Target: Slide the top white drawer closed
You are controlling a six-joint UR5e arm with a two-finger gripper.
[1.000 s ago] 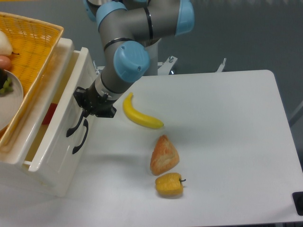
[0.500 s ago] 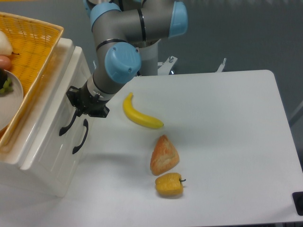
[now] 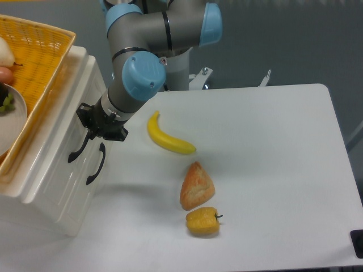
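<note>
Two drawers now sit nearly flush: the top white drawer [image 3: 54, 144], at 9 o'clock of the table [image 3: 266, 170], has gone in from well open a second ago. Gripper [image 3: 93, 131] at its black handle [image 3: 78, 150]; it is closed. Task looks essentially done; banana [image 3: 169, 137] untouched.

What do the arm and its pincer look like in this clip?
The arm is built of smooth silver-grey tubular segments, with rounded light-blue caps over the joints. A thin dark ring marks one segment seam. The pincer is small, blocky and matte black. No loose cables or printed markings are readable.
</note>
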